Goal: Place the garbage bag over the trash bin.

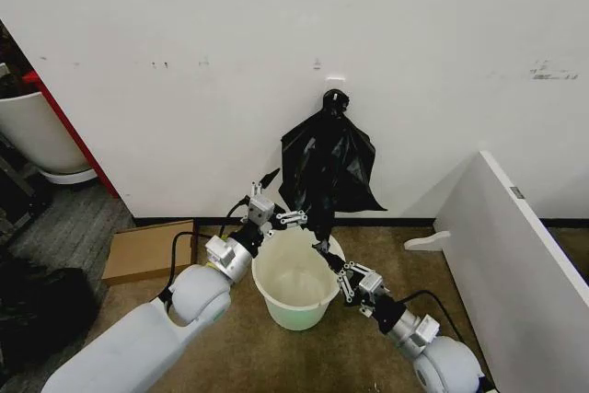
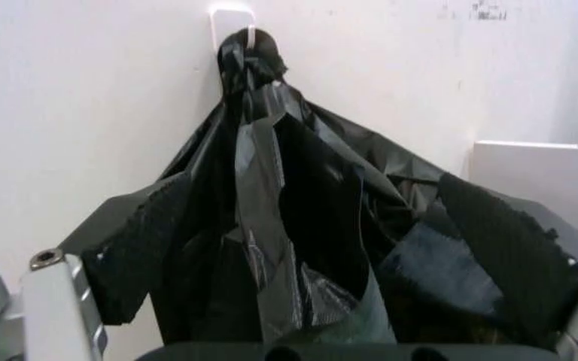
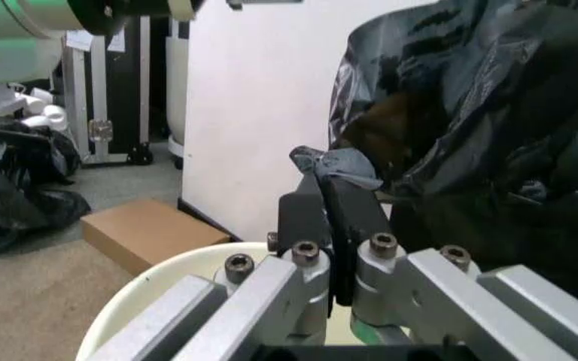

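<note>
Right gripper (image 3: 331, 197) pinches shut on glossy black garbage bag (image 1: 324, 165) hanging from wall hook above round white plastic bin (image 1: 293, 280). Left gripper (image 1: 273, 208) spread, empty, beside it. Risk: film tears or snags on hook.

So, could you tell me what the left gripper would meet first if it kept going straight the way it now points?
Most likely the hanging bundle of black bags: the left gripper, open by the trash bin rim, faces it squarely in its wrist view. The wall lies behind; depth is unclear.
</note>
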Controlling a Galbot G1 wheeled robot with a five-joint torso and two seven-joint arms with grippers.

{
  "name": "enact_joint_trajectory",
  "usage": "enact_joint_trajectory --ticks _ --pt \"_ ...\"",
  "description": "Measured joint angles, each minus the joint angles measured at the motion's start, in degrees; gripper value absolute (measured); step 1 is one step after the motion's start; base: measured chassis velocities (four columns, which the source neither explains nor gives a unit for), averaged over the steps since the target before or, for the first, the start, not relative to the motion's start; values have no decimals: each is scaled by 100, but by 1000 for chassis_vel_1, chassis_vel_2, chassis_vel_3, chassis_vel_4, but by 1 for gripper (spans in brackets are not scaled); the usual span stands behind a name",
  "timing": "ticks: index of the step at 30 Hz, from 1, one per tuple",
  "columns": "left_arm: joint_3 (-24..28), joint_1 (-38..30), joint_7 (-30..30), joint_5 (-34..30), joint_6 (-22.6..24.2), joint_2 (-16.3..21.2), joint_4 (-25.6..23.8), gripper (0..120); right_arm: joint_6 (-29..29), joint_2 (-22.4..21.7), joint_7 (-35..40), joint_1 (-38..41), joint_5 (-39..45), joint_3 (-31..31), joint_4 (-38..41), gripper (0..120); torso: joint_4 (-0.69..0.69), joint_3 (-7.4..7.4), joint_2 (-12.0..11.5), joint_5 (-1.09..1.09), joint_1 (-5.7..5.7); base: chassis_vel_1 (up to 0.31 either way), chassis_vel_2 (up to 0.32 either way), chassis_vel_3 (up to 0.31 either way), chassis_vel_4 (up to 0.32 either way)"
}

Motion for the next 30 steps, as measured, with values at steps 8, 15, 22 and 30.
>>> enact_joint_trajectory --ticks 8,15,22,30 --pt "349 -287 -1 -165 82 -39 220 81 0 -15 15 9 7 19 42 0 -1 0 0 0 0 0 0 0 0" --pt "479 -344 -98 -185 146 -124 374 54 -7 -37 41 -16 31 40 117 0 -1 0 0 0 0 0 0 0 0" --pt "481 -420 -96 -151 151 -149 475 29 -12 -50 66 -11 44 60 122 0 -1 0 1 0 0 0 0 0 0" --pt "398 -384 -132 -162 143 -167 510 3 -12 -46 100 -39 44 45 128 0 -1 0 1 0 0 0 0 0 0"
